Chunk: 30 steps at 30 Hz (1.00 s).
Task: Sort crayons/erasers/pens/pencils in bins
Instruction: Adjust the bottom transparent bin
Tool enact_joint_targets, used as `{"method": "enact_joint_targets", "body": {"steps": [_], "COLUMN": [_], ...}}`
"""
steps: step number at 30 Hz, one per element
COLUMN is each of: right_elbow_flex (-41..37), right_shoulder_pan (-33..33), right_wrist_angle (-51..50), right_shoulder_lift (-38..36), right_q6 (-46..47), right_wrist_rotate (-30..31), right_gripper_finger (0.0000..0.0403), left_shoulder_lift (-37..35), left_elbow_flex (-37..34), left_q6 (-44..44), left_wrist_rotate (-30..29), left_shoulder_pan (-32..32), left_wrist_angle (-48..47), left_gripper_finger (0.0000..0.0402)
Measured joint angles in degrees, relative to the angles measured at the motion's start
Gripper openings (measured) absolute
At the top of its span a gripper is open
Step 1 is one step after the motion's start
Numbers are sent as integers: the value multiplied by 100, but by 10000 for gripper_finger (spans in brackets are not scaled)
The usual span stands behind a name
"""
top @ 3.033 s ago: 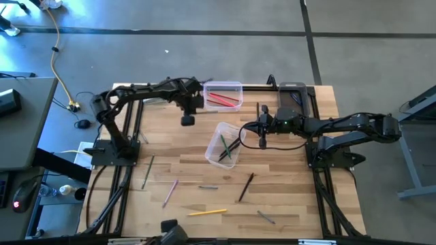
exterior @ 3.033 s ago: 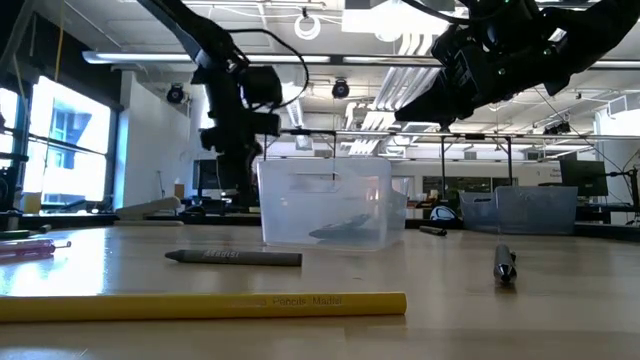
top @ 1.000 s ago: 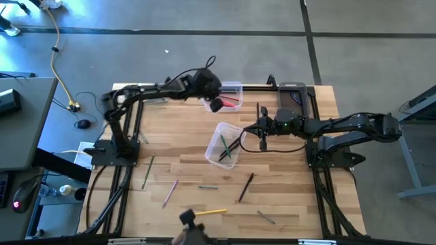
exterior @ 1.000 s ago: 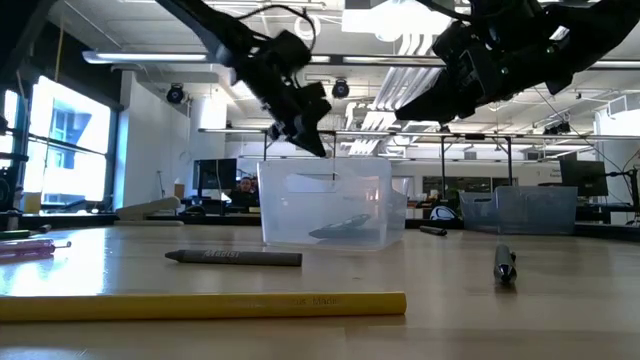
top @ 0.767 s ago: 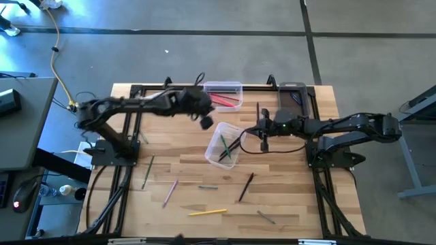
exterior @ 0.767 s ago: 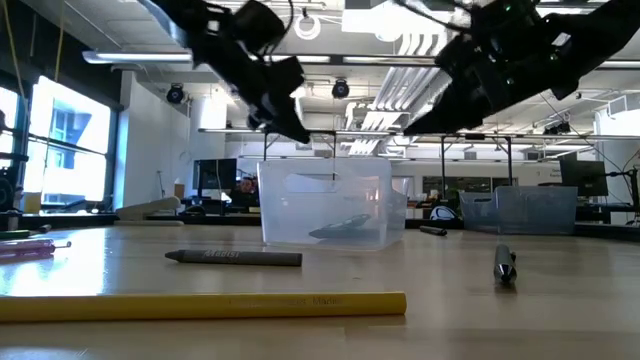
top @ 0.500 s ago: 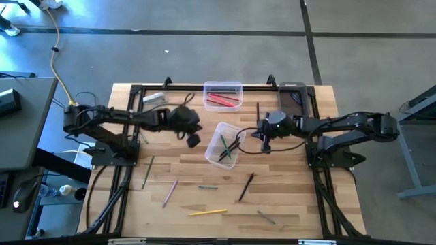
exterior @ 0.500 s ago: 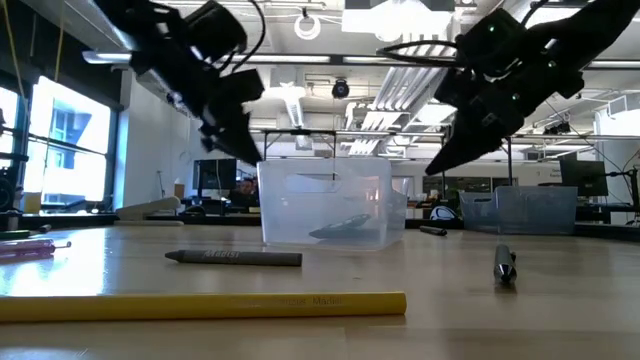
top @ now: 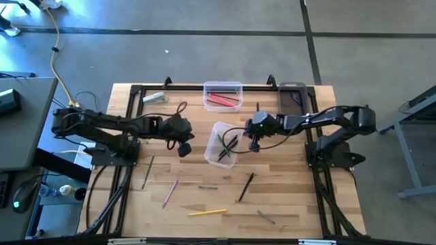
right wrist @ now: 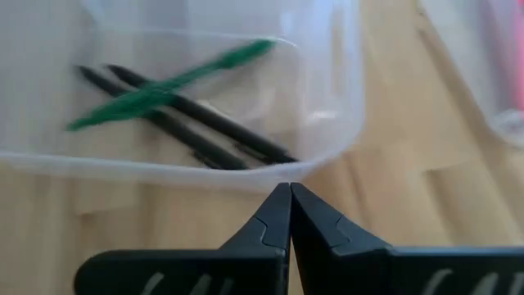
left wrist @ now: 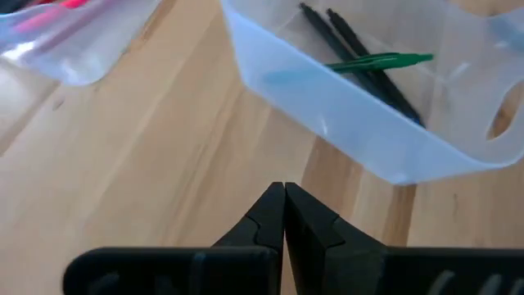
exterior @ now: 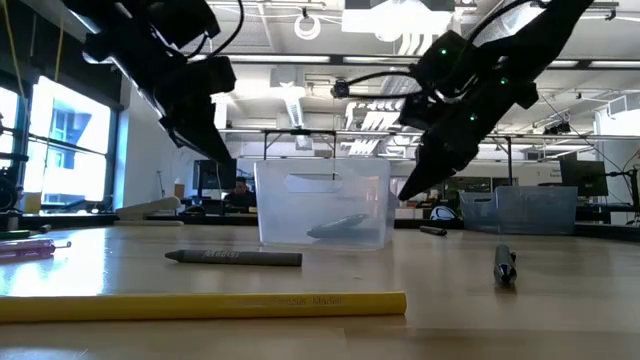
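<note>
A clear bin [top: 222,144] stands mid-table with a green pen [right wrist: 168,84] and two black pens [left wrist: 360,61] in it. A second clear bin [top: 223,95] with red crayons and a dark bin [top: 293,94] stand at the far edge. My left gripper [top: 182,148] is shut and holds nothing. It hovers just left of the middle bin and points slantwise down. My right gripper [top: 252,141] is also shut, at that bin's right side. Loose pencils, pens and a crayon lie on the near half of the table. My right gripper has its shut fingertips [right wrist: 282,192] against the middle bin's right-hand wall, just below the rim [right wrist: 270,174]. It comes slanting down from the table's right. The bin stands upright with its bottom on the table.
Lying loose are a green pencil [top: 146,171], a pink pencil [top: 170,192], a grey crayon [top: 208,186], a yellow pencil [top: 206,212], a dark pen [top: 245,187] and a grey pen [top: 266,217]. A black pen [top: 257,109] and a white stapler [top: 154,98] lie farther back.
My left gripper has swung from over the far crayon bin toward the near-left and risen a little, ending beside the middle bin. My right gripper has tipped downward and dropped to that bin's right wall. The bin has shifted a little toward the table's left.
</note>
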Motion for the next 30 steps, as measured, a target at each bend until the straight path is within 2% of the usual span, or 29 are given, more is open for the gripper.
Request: {"method": "enact_joint_targets", "body": {"steps": [3, 9, 13, 16, 22, 25, 30], "right_elbow_flex": [5, 10, -10, -10, -10, -12, -12], "right_shoulder_pan": [-4, 0, 0, 0, 0, 5, 15], "right_wrist_angle": [376, 842, 1030, 1076, 1031, 1002, 986], "right_shoulder_lift": [84, 97, 97, 97, 80, 80, 80], "right_q6": [-47, -71, -77, -105, -215, -279, -320], "right_wrist_rotate": [186, 137, 137, 137, 135, 135, 73], "right_gripper_finger": [0, 0, 0, 0, 0, 0, 0], "left_shoulder_lift": [-284, -739, -869, -844, -464, -142, 637], "left_elbow_flex": [1, 4, 24, 236, 850, 902, 836], "left_q6": [-187, -535, -590, -829, -2182, -2841, -2832], "left_wrist_rotate": [-45, -43, 44, 40, 14, 27, -228], "left_shoulder_pan": [0, 0, 5, 17, 63, 63, 191], "left_wrist_angle": [-425, -1139, -1460, -2082, -4051, -4969, -5418], "left_gripper_finger": [0, 0, 0, 0, 0, 0, 0]}}
